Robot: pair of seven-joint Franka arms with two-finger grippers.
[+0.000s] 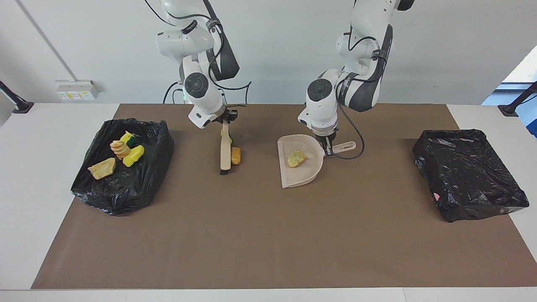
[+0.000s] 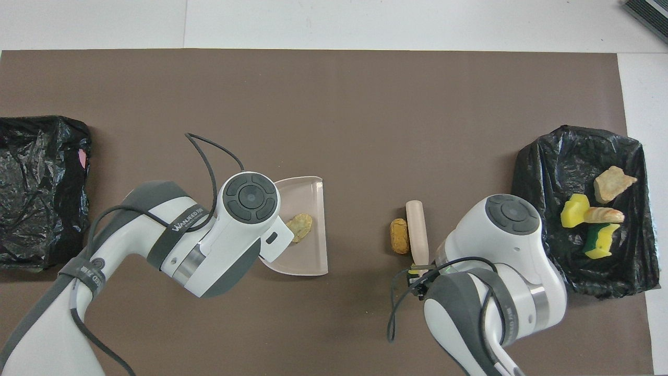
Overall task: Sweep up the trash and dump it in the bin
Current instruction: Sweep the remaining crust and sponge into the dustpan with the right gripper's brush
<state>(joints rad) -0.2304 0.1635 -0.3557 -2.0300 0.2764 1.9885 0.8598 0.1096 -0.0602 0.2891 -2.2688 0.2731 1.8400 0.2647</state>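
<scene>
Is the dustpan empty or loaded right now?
Loaded: one yellowish scrap lies in the dustpan, which rests flat on the mat.
</scene>
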